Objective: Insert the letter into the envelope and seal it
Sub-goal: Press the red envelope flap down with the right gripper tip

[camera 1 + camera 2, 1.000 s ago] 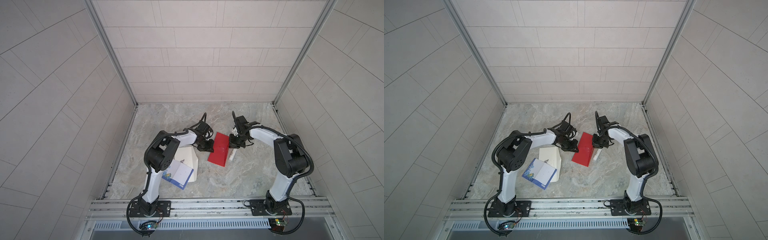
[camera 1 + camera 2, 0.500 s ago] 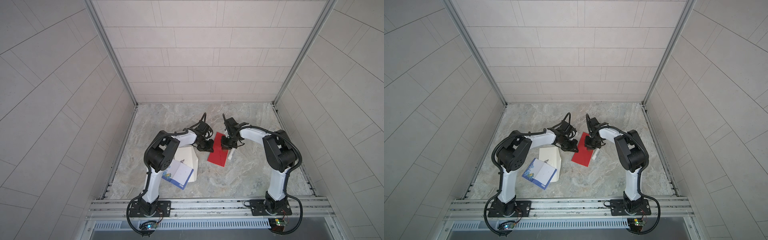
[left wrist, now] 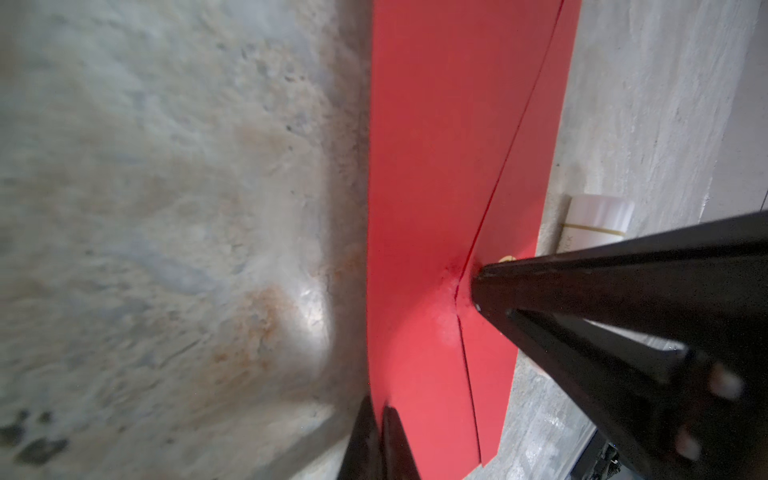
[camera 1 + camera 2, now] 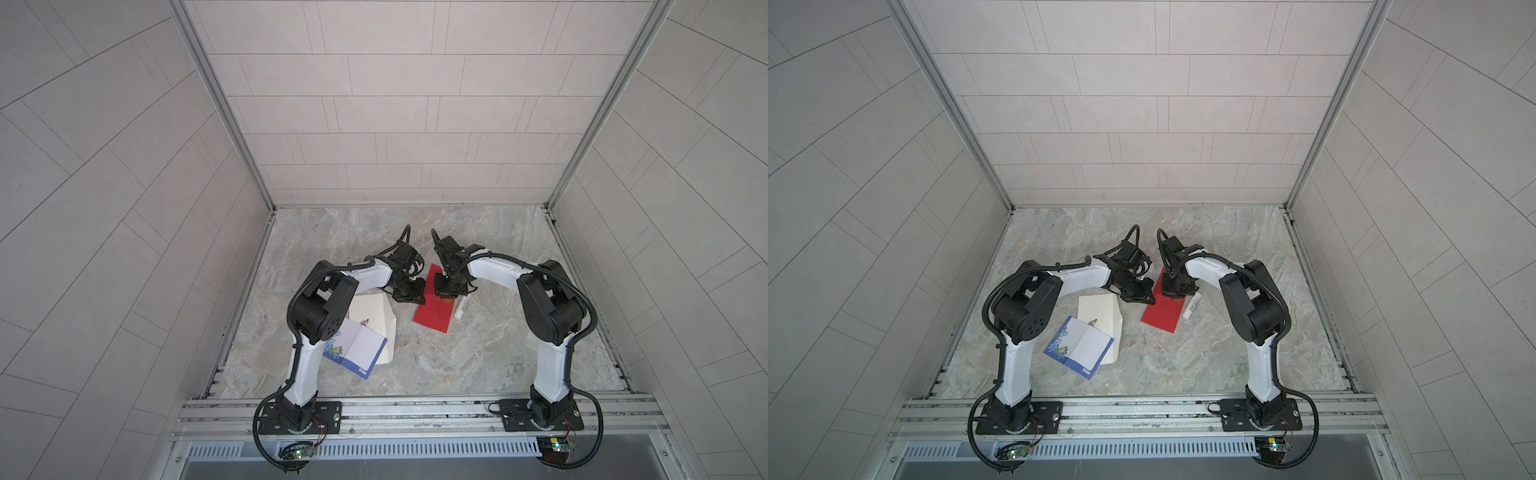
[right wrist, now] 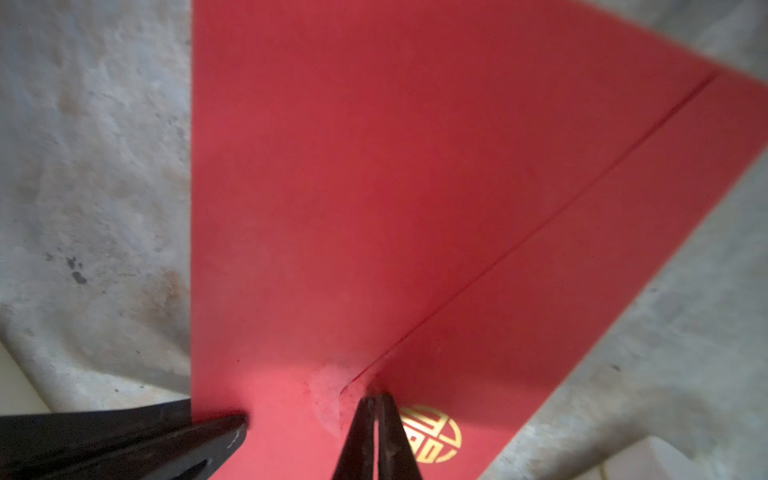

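Late sealing stage, I'd say: red envelope (image 4: 434, 311) flat on table (image 4: 478, 365) with flap (image 5: 582, 311) folded down, left claw (image 3: 380, 409) and right claw (image 5: 376, 401) both closed, tips pressing it; letter inside unconfirmed, white paper (image 4: 374, 311) lies nearby.

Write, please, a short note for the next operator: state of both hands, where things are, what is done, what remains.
Left hand: shut, tip on the envelope's edge.
Right hand: shut, tip on the flap's point.
Glue stick lies beside the envelope; a card on a cream sheet lies apart, to its left.
Done: flap folded down, glue smear at its point.
Left: check the seal; whether the letter is inside cannot be seen.
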